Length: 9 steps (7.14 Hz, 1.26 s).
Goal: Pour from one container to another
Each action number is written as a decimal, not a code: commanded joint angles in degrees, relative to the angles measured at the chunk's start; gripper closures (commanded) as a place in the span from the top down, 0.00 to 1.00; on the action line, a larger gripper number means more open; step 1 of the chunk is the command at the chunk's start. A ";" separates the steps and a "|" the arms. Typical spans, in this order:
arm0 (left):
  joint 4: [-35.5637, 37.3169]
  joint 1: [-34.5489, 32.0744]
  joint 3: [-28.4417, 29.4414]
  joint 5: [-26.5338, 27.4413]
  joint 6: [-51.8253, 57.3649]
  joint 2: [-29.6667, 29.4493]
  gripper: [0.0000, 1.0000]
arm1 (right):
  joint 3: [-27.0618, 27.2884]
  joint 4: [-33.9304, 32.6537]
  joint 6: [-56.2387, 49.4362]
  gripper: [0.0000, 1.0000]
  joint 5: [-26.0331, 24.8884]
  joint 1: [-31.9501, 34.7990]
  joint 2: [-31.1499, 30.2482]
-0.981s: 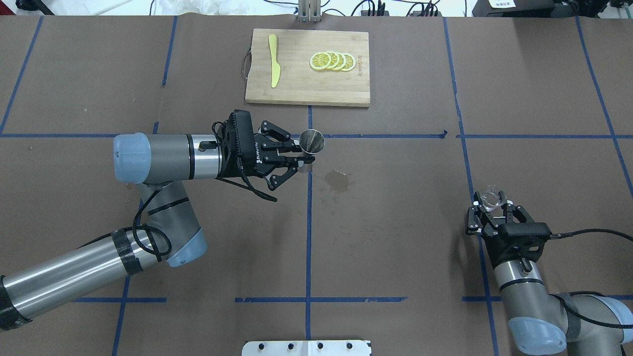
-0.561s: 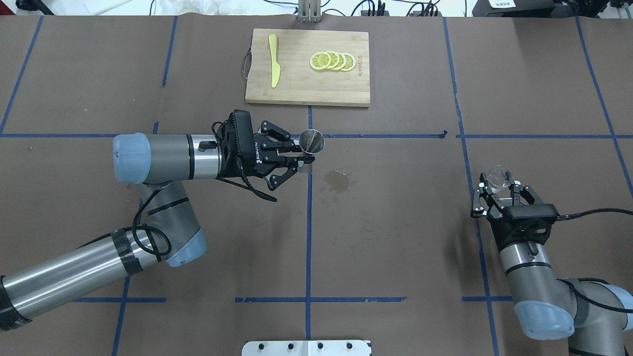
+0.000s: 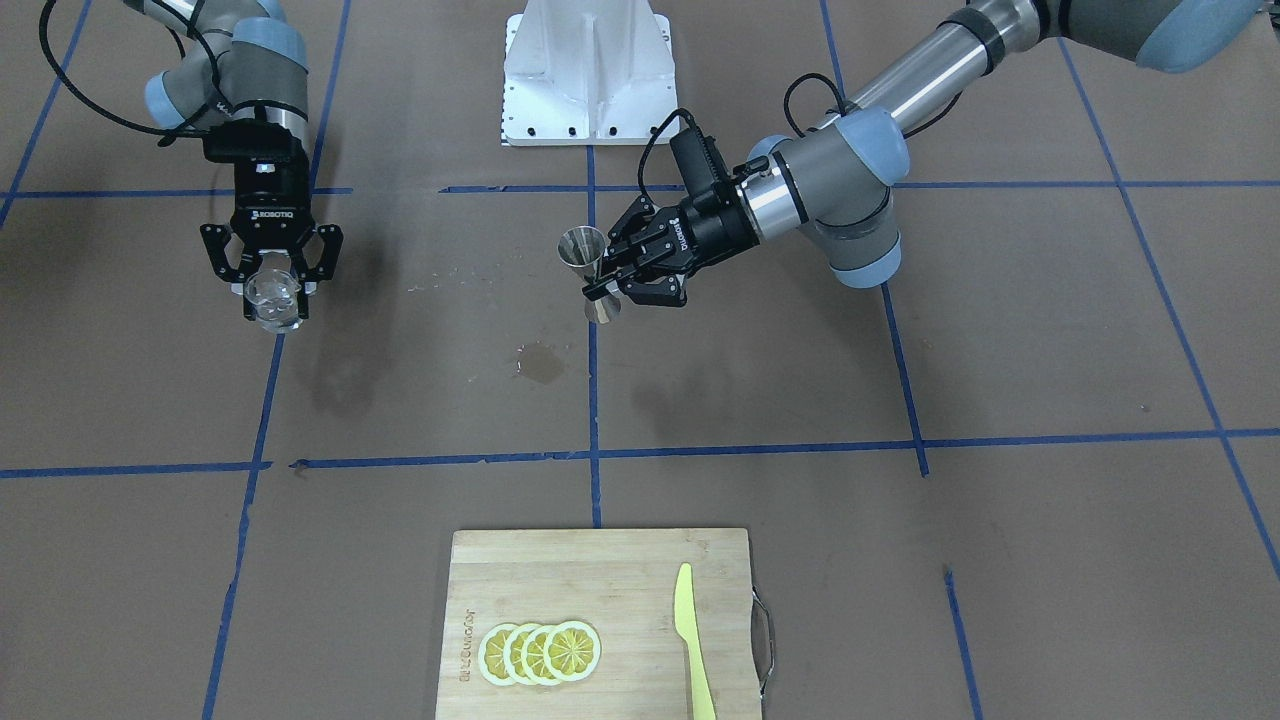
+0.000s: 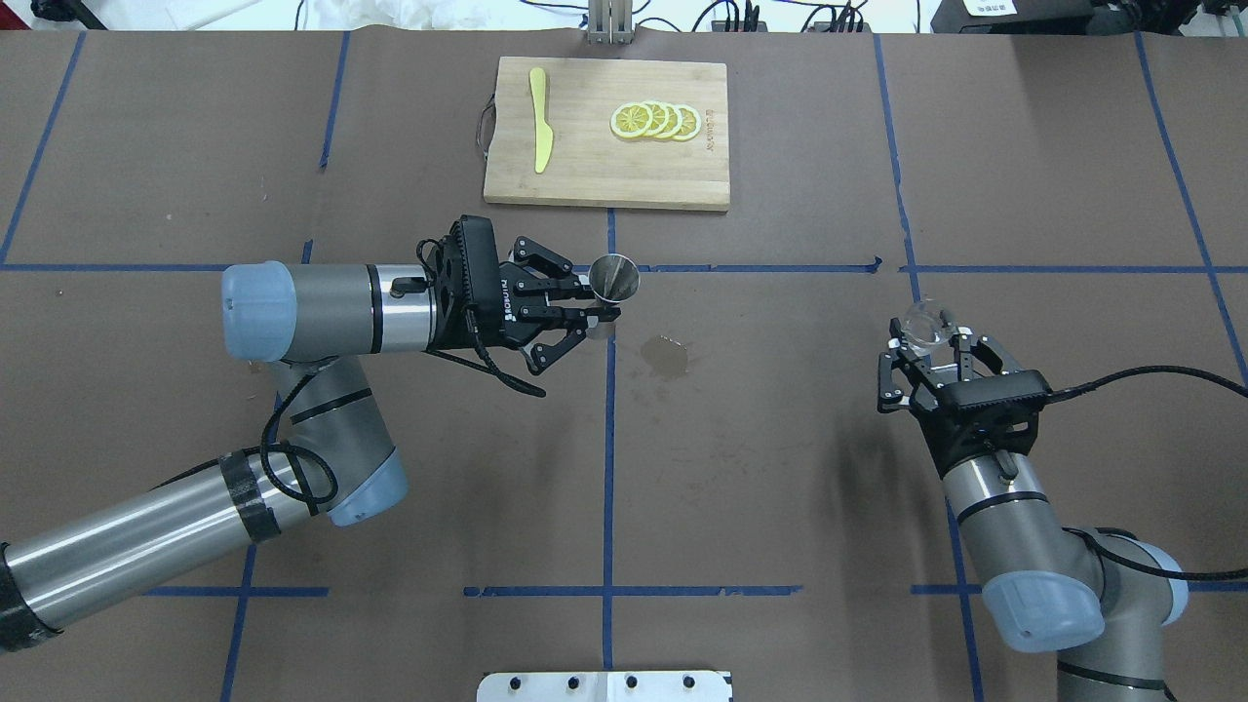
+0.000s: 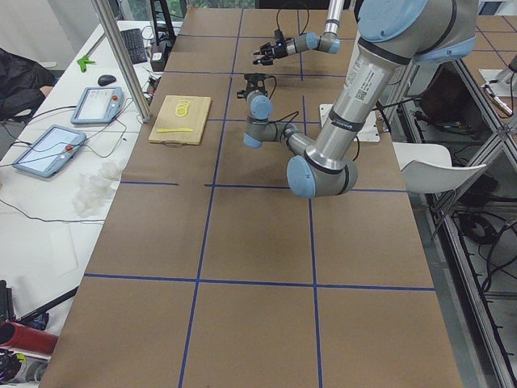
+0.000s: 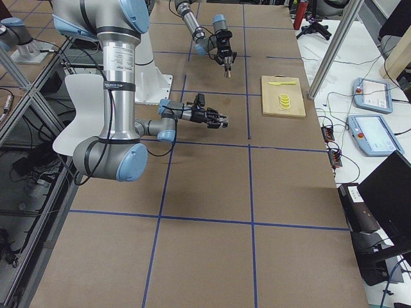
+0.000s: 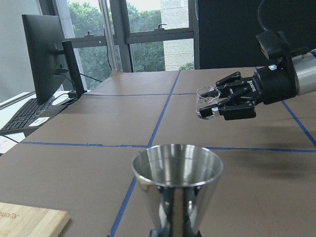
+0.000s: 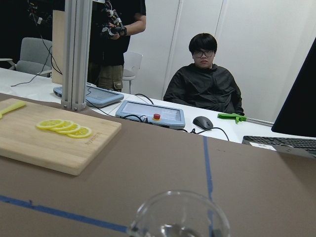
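silver tube arms (image 4: pixel 127 551), pale blue joint caps (image 4: pixel 255 312), black wrist cables (image 4: pixel 1072 387)

- White word "ROBOTIQ" on black body of right claw (image 3: pixel 275 300), just behind fingers.
- Same word on body of left claw (image 4: pixel 595 314).
- Burnt-in mark on cutting board (image 3: pixel 620 580), well apart from both claws, too small to read.

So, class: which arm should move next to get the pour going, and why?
Right, likely. The right gripper holds the cup well apart from the jigger, so it must carry it over. The left gripper holds the jigger upright, mouth up, ready.
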 commanded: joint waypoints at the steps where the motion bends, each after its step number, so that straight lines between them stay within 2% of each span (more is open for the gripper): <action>1: 0.00 0.00 0.09 0.00 0.00 0.04 0.00 | 0.39 -0.90 -3.06 0.00 6.15 3.02 4.84; 2: 0.09 0.00 0.17 0.00 0.00 0.04 0.00 | 2.22 -2.04 -10.57 0.00 8.71 4.78 5.73; 3: 0.17 0.09 0.17 0.09 0.00 0.74 0.00 | 3.89 -2.31 -16.56 0.00 8.91 4.98 6.95; 4: 0.18 0.09 0.17 0.09 0.09 0.92 0.00 | 5.91 -5.54 -17.66 0.00 8.74 4.98 9.75; 5: 0.26 0.17 0.17 0.09 0.09 0.84 0.00 | 9.76 -16.97 -17.67 0.00 8.74 4.98 13.52; 6: 0.35 0.17 0.17 0.09 0.09 0.83 0.00 | 13.89 -31.09 -17.67 0.00 8.83 4.89 18.52; 7: 0.35 0.17 0.17 0.09 0.09 0.83 0.00 | 14.54 -40.19 -17.67 0.00 8.74 4.72 23.26; 8: 0.35 0.17 0.17 0.09 0.09 0.83 0.00 | 14.46 -45.68 -17.67 0.00 8.57 4.54 25.75; 9: 0.44 0.26 0.17 0.09 0.09 0.75 0.00 | 14.11 -47.65 -17.67 0.00 8.48 4.19 25.77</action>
